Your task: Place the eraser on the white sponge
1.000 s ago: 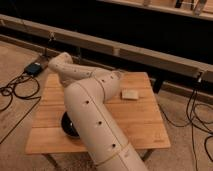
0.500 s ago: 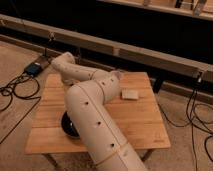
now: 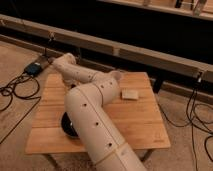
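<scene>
A large white robot arm point(image 3: 95, 125) is shown folded over a wooden table point(image 3: 145, 130). Compared with the moment before, very little is altered: the arm's far elbow is shifted only slightly toward the picture's right, and the gripper point(image 3: 116, 77) is kept at almost the same spot, low above the far part of the tabletop. The white sponge point(image 3: 131, 94) is unmoved and nothing is seen on top of it, so the placing is judged not yet done.

Whether the gripper is released, clenched or grasping something cannot be told, as it is largely hidden at the arm's tip. The white sponge is found near the gripper, a little to the picture's right of it and nearer the camera, apart from it. The eraser is not seen anywhere; it may be concealed by the arm or the gripper. A black bowl point(image 3: 66, 129) is partly covered by the arm, well away from the gripper on the near-left side.
</scene>
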Action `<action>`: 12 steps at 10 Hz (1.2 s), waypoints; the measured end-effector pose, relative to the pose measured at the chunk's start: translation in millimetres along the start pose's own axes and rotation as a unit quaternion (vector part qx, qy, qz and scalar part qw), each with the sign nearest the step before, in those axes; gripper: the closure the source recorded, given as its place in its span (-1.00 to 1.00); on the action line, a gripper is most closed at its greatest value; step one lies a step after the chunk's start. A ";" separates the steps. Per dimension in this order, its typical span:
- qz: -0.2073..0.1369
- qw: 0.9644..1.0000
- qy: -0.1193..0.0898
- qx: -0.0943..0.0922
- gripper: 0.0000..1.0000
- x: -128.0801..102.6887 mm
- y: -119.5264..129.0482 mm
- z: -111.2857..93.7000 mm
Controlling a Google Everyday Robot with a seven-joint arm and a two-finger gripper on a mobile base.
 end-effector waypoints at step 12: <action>0.103 0.995 -0.004 -0.016 1.00 64.7 -30.5 -76.9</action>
